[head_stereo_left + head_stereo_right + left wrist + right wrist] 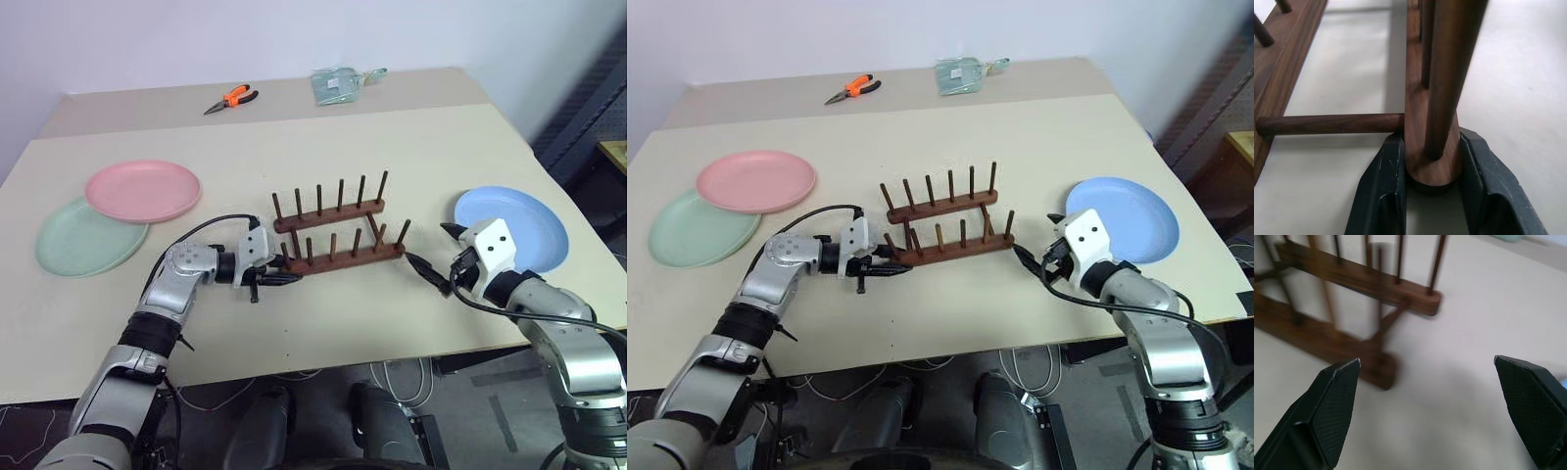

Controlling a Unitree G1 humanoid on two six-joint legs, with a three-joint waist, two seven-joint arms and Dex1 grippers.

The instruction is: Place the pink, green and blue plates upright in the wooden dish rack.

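The wooden dish rack stands mid-table, dark brown, with two rows of upright dowels. My left gripper is shut on the left end of its near rail; in the left wrist view both fingers press against the rail end. My right gripper hangs open just off the rack's right end, nothing between its fingertips. The pink plate lies flat at far left, overlapping the green plate. The blue plate lies flat at the right, behind my right gripper.
Orange-handled pliers and a small clear packet lie at the table's far side. The beige table ends close behind the blue plate on the right and near my arms at the front.
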